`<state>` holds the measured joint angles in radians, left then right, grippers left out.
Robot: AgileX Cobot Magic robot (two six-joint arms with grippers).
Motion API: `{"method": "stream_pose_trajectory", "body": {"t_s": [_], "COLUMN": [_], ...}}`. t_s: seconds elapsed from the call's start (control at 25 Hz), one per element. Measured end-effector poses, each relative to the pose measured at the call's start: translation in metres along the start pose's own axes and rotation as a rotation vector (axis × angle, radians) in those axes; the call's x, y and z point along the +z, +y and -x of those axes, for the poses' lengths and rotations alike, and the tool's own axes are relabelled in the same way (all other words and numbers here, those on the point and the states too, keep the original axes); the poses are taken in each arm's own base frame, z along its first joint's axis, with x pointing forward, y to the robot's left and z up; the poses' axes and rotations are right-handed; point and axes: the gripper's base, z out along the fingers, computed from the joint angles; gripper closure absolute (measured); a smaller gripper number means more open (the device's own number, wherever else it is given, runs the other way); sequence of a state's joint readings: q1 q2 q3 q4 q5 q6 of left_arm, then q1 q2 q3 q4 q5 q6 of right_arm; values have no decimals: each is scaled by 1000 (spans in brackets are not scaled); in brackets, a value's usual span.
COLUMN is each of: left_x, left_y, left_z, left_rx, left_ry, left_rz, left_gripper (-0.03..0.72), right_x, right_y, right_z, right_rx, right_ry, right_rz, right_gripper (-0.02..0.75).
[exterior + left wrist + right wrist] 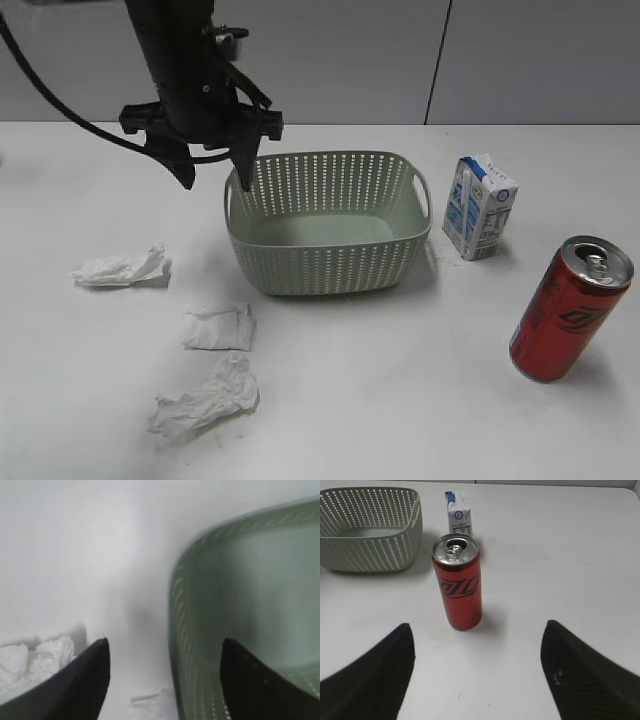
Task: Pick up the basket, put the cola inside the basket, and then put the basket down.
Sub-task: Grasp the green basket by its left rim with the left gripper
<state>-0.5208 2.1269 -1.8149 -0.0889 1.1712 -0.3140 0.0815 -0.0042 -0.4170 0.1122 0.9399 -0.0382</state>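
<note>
The pale sage-green basket (330, 225) stands empty on the white table; it also shows in the left wrist view (240, 615) and the right wrist view (370, 530). My left gripper (215, 178) is open and straddles the basket's left rim (165, 645), one finger outside and one above the inside. The red cola can (570, 308) stands upright at the right. In the right wrist view the cola (457, 587) stands ahead of my open, empty right gripper (477, 630). The right gripper is out of the exterior view.
A small blue-and-white carton (480, 207) stands right of the basket and behind the can (457, 515). Three crumpled white tissues (125, 268) (218, 328) (205, 400) lie on the table to the left front of the basket.
</note>
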Motion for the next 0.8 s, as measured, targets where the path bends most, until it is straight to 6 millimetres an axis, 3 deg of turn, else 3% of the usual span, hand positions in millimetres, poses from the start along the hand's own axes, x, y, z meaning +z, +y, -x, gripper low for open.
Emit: {"method": "stream_pose_trajectory", "body": {"t_s": [0.36, 0.8], "left_x": [42, 66], "left_y": [2, 4], "left_z": [6, 6], "left_rx": [-81, -118], "left_ry": [41, 81], "left_rz": [16, 38], "left_gripper": [166, 168], "right_x": [0, 0], "right_y": [0, 0], "right_z": [0, 0], "right_rx": [1, 2], "right_ry": [1, 1], "right_rz": [0, 0], "right_gripper": [145, 145]}}
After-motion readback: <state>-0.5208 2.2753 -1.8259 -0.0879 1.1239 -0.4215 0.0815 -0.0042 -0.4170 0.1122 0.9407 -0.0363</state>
